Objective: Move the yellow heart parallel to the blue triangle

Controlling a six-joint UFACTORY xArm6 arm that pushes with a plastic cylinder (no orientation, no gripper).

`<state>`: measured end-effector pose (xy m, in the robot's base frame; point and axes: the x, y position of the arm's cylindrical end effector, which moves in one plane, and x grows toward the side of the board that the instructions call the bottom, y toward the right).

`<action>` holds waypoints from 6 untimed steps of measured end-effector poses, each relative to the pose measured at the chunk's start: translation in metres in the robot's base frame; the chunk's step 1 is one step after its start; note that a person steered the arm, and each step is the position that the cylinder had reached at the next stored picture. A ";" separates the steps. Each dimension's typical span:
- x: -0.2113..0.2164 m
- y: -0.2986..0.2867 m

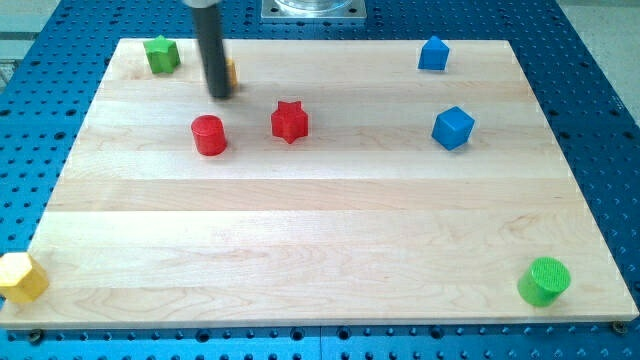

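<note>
At the far left of the table point(330, 240), my tip point(221, 96) rests on the wood directly in front of a small yellow-orange block point(231, 70). That block is almost wholly hidden behind the rod point(212, 45), so its shape cannot be confirmed; I judge it to be the yellow heart. A green star point(161, 54) sits further left, near the far corner. A red cylinder point(209, 135) and a red star point(289, 121) lie just nearer than my tip, the star to its right.

The blue triangle is most likely the blue block point(433, 53) at the far right edge; a blue cube point(453, 128) sits slightly nearer. A yellow hexagonal block point(20, 277) overhangs the near left corner, and a green cylinder point(545, 280) stands at the near right.

Handling: the heart appears small, rigid and light, and should slide readily on smooth wood. It may rotate if pushed off-centre, so contact belongs on the middle of a flat side.

Pose: the rod stands nearly vertical. No claw is fitted; nothing is held, only pushed.
</note>
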<state>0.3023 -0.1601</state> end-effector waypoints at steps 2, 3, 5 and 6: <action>-0.039 0.029; -0.056 0.127; -0.050 0.157; -0.068 0.163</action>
